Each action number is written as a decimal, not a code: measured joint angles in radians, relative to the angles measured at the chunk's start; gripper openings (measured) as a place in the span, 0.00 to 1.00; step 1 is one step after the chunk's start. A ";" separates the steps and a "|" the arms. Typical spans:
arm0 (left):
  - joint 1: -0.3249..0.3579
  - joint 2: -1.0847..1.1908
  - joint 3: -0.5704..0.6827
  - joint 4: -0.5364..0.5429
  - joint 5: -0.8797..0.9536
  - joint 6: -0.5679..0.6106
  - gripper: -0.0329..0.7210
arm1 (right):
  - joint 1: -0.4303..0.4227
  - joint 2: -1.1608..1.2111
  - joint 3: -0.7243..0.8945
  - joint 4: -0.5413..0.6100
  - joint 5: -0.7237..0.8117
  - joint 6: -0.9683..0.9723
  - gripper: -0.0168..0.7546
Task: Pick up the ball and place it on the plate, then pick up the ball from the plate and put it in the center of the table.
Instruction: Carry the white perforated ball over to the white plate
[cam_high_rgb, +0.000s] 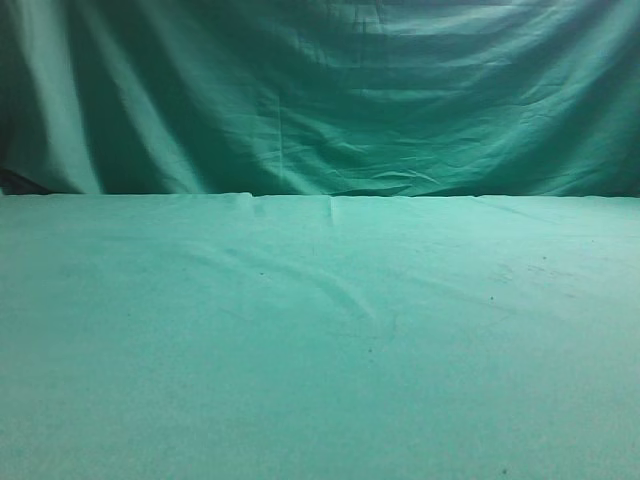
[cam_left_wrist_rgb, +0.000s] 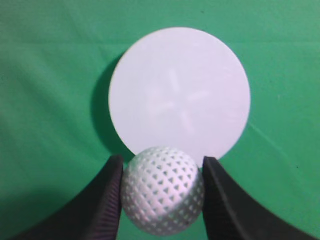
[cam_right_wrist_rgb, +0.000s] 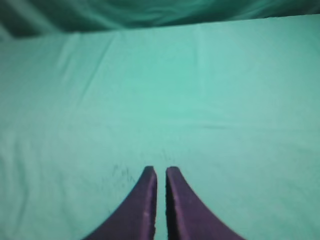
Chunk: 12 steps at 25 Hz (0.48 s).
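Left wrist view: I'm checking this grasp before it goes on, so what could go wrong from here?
The small white dimpled ball sits between the left gripper's black fingers, gripped only at its sides, so it might slip. It hangs before the round white plate's near edge; released here, it could land on the rim and roll onto the green cloth table.

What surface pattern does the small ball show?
White ball, triangular dimple lattice; clearest in left wrist view.

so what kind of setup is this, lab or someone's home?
Most likely a staged lab tabletop, not a home. The table is covered in wrinkled green cloth, with a matching draped green curtain behind it. The only props are a white plate and a perforated white ball between the left gripper fingers.
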 joint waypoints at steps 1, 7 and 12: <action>0.008 0.004 0.000 0.000 -0.007 0.000 0.46 | 0.000 0.017 -0.011 0.000 0.022 -0.044 0.12; 0.022 0.007 0.000 0.025 -0.068 -0.001 0.46 | 0.000 0.161 -0.132 -0.028 0.192 -0.185 0.02; 0.023 0.035 0.000 0.048 -0.118 -0.001 0.46 | 0.050 0.294 -0.212 -0.068 0.296 -0.128 0.02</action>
